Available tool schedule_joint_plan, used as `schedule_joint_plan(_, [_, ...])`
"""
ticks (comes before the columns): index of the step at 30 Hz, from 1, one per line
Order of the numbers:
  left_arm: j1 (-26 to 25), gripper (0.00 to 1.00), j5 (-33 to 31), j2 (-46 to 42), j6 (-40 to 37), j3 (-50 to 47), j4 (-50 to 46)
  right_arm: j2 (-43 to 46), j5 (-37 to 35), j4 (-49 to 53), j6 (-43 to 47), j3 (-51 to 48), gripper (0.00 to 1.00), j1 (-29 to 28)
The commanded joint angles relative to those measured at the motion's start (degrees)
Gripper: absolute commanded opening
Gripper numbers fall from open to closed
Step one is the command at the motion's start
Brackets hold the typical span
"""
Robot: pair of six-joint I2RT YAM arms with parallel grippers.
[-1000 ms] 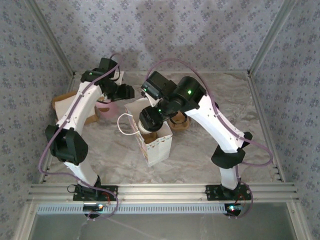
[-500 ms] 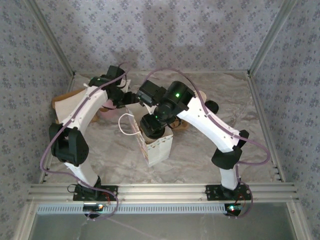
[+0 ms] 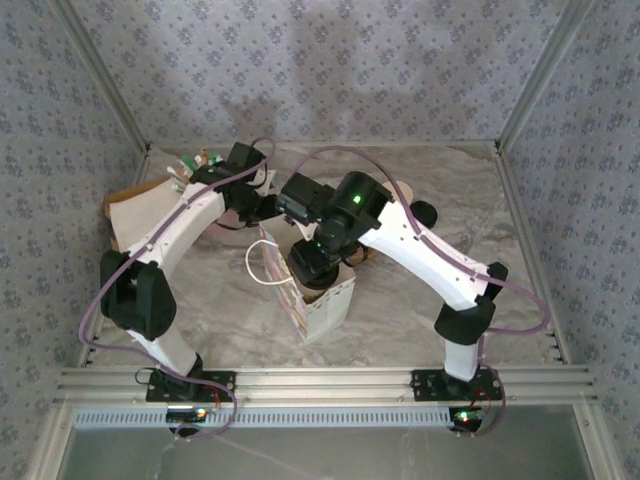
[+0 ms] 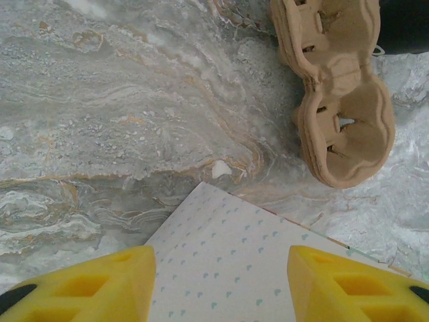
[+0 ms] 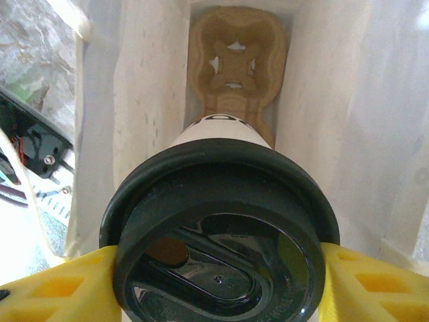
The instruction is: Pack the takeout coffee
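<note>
While the left end effector (image 4: 218,282), jaws apart, grip unclear, is hovering at the white bag (image 4: 224,235), the right end effector (image 5: 218,282) is clasping the takeout coffee (image 5: 224,131) at the lid (image 5: 221,221) inside it; light, crushable, probably best gripped there.

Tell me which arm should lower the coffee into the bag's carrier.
Right: the right gripper holds the takeout coffee inside the white bag, above the carrier; the left gripper is open outside.

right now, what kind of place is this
Probably a robot test booth staged as a coffee counter: wallpapered panels in an aluminium frame, a marble-look table, a pulp cup carrier.
</note>
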State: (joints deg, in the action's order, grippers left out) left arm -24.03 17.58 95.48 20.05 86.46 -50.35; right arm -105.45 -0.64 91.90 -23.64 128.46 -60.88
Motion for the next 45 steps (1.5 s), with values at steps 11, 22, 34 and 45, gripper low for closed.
schedule_joint_plan(11, [6.0,0.58,1.0,-11.6,3.1,-5.9,4.4,-0.4,0.0,11.2,-0.5,-2.4,0.65,-1.4])
schedule_joint_plan(22, [11.4,0.78,2.1,-25.7,4.4,-8.6,2.0,-2.5,0.8,11.1,0.0,-1.5,0.64,-1.8])
schedule_joint_plan(34, [12.5,0.99,-2.4,-42.6,4.5,-11.9,-3.3,-4.2,1.1,11.2,0.7,-1.2,0.64,-1.7])
schedule_joint_plan(45, [12.5,0.99,-0.1,-54.9,4.4,-13.8,-8.1,-4.9,1.1,11.1,1.4,-2.2,0.64,-1.0])
